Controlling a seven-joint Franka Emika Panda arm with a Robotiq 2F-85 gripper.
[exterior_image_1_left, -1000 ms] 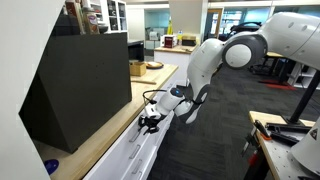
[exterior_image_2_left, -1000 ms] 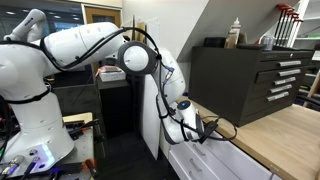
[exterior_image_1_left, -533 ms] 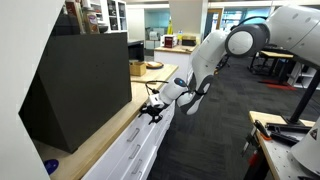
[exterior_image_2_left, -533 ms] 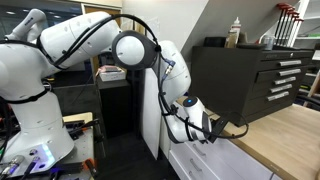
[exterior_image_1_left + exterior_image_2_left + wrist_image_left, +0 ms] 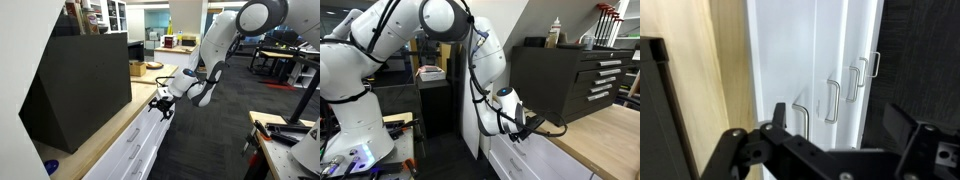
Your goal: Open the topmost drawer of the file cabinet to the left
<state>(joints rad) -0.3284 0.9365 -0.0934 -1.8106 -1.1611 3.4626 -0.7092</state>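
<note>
The file cabinet [image 5: 140, 150] [image 5: 525, 160] is a low white run of drawers under a light wood top [image 5: 725, 70]. In the wrist view the topmost drawer [image 5: 780, 50] lies next to the wood top, its slim silver handle [image 5: 800, 118] just below the camera. None of its inside shows. Handles of lower drawers [image 5: 832, 100] follow to the right. My gripper [image 5: 160, 103] [image 5: 520, 128] [image 5: 840, 135] hovers just off the cabinet's upper front edge, open. Its dark fingers [image 5: 905, 125] stand wide apart, holding nothing and clear of the handle.
A large black box [image 5: 80, 85] sits on the wood top close to the gripper, seen as a black drawer chest [image 5: 570, 80] from the opposite side. Dark carpet [image 5: 215, 140] lies in front of the cabinet. A workbench [image 5: 290, 135] stands across the aisle.
The gripper has opened from partly open at the handle. The arm has lifted and drawn back from the cabinet front, shifting farther along it.
</note>
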